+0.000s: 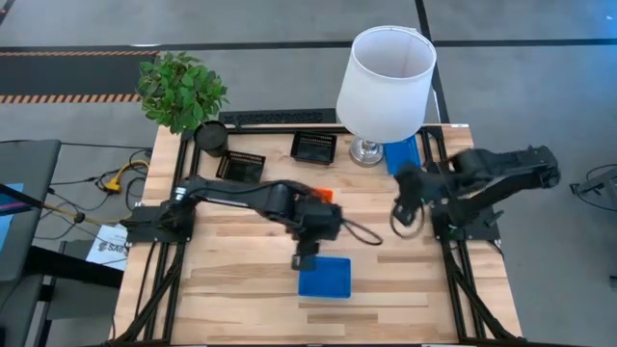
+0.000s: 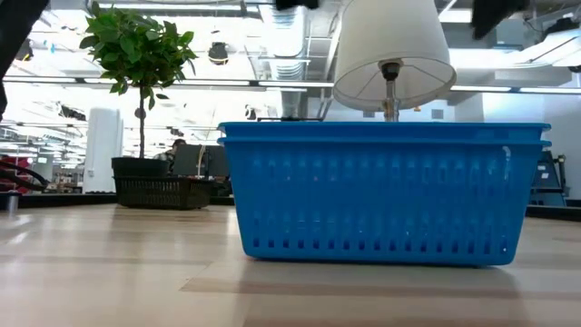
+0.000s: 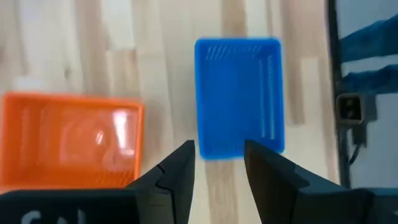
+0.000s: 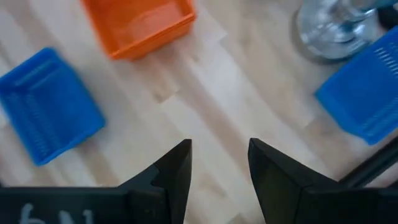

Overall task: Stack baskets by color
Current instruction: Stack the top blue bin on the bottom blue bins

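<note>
A blue basket [image 1: 325,278] rests on its bottom near the table's front edge; the low view shows two rims [image 2: 381,134], one basket nested in another. My left gripper [image 1: 307,258] [image 3: 217,168] hangs open above the basket's far left corner and holds nothing. An orange basket [image 1: 325,194] [image 3: 71,140] sits under my left arm. Another blue basket [image 1: 403,154] [image 4: 367,93] lies by the lamp. Two black baskets [image 1: 239,166] [image 1: 314,146] stand at the back. My right gripper [image 1: 405,207] [image 4: 219,165] is open over bare table at the right.
A white-shaded lamp [image 1: 386,82] stands on its metal foot [image 4: 336,25] at the back right. A potted plant [image 1: 178,92] stands at the back left corner. A black keyboard lies along the far edge.
</note>
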Motion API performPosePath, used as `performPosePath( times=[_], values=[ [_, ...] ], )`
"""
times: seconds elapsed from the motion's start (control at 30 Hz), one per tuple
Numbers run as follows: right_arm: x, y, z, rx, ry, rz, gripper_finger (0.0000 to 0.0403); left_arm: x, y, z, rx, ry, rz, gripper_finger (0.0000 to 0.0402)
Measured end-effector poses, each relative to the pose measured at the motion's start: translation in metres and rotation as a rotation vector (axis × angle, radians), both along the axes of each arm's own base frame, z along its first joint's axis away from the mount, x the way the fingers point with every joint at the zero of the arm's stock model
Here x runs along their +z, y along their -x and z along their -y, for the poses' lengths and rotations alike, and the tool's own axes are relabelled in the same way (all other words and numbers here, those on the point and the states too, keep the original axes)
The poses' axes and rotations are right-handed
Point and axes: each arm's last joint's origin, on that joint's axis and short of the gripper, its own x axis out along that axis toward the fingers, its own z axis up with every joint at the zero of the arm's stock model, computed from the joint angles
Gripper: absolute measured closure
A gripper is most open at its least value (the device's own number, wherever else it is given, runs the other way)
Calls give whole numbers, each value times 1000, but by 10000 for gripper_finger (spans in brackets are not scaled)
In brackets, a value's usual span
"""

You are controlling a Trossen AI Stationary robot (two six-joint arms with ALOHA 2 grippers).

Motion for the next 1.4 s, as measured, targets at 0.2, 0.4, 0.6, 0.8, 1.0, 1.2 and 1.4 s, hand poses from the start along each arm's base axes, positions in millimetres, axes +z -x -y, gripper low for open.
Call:
performPosePath(
  times=[0.2,0.4,0.6,0.8,1.0,1.2,1.4],
  values=[
    [-42,-19,36,-103,57,-30,205,1,29,16,86,-92,-29,276],
    [-110,-20,70,-245,84,-60,164,-2,44,27,136,-120,66,276],
    [-143,-15,101,-424,317,-56,153,-7,59,21,196,-90,154,276],
    [-163,-12,132,-472,310,-60,153,-12,71,9,288,-43,236,276],
    [-187,-12,158,-466,293,-87,154,-15,78,5,329,-30,245,276],
    [-210,-13,167,-478,225,-156,154,-15,78,5,347,-29,248,276],
    [-223,-18,161,-470,178,-209,154,-15,78,5,348,-31,245,276]
  ],
)
